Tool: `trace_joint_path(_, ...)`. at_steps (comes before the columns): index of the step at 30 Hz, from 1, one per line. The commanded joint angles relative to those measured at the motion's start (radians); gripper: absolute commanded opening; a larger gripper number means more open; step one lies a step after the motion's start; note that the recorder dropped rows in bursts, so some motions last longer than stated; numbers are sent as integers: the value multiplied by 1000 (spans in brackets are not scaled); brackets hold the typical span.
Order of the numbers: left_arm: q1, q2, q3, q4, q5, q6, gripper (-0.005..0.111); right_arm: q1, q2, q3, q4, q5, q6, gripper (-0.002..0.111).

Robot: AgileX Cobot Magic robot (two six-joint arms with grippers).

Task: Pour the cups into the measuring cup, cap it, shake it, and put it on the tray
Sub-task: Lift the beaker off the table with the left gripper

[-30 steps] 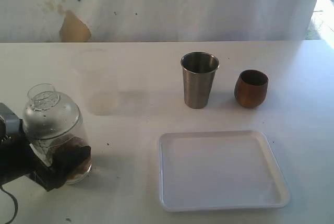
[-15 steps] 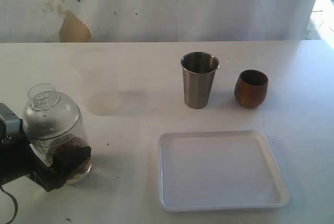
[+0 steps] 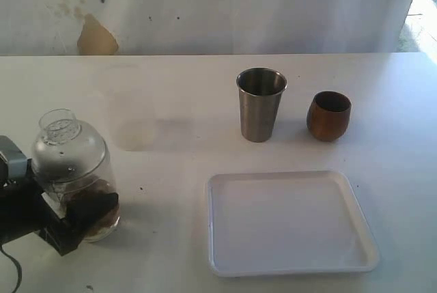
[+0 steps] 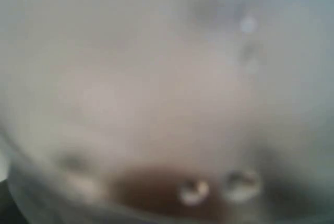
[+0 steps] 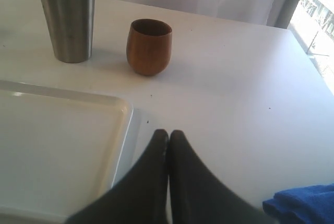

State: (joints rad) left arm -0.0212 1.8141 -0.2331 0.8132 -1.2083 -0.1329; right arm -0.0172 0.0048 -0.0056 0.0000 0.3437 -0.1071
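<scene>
The measuring cup point(image 3: 72, 163), clear and capped with a domed lid, stands at the table's left with brown matter at its bottom. My left gripper point(image 3: 94, 204) straddles its base, the near finger pressed against its wall. Up close, the cup point(image 4: 167, 78) fills the left wrist view as a blur. The steel tumbler point(image 3: 260, 105) point(image 5: 68, 18) and the wooden cup point(image 3: 328, 115) point(image 5: 150, 46) stand upright behind the white tray point(image 3: 293, 175) point(image 5: 125, 112), which holds nothing. My right gripper point(image 5: 168, 132) is shut and empty beside the tray's corner, out of the exterior view.
A blue cloth point(image 5: 302, 205) lies on the table near the right gripper. A faint stain point(image 3: 136, 132) marks the tabletop between the measuring cup and the tumbler. A white wall runs behind the table's far edge.
The left jaws have narrowed onto the measuring cup's base, and the cup has shifted slightly. The cups, the tray and the right gripper have not moved.
</scene>
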Motion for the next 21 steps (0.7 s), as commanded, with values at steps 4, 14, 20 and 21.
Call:
trace_joint_path(4,-1,0,-13,86,-13,-3,0,-6,-5,6,-7,-1,2,0)
trace_joint_path(14,-6,-117,-96,138,-13,-223,0,-6,-5,6,-7,-1,2,0)
trace_joint_path(20,-122,-251,-117,130,-13,-242,0,-6,-5,6,-7,-1,2,0)
trace_joint_path(21,-141,-272,-118,104,-13,-207,0,-6,-5,6,-7,-1,2,0)
